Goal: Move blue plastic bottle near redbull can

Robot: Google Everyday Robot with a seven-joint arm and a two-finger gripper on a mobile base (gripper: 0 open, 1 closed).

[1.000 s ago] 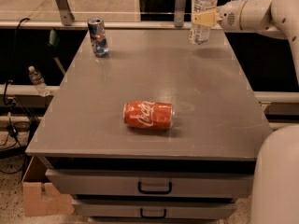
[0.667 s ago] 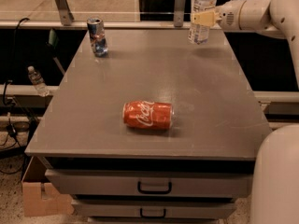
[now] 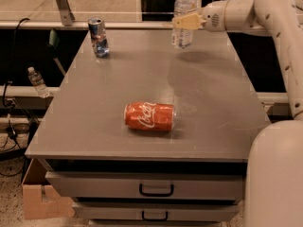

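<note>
Pinching the blue plastic bottle (image 3: pixel 182 36) with my fingers (image 3: pixel 190 21), gripper (image 3: pixel 181 22) over the far right of the grey surface (image 3: pixel 142 79), bottle upright, redbull can (image 3: pixel 98 37) standing far-left, well apart, Coke can (image 3: pixel 149 116) lying sideways mid-surface

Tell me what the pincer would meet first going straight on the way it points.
The pincer, at the far right of the table, points left and clasps the blue plastic bottle. Beyond it, the redbull can stands roughly in line; depth unclear.
</note>
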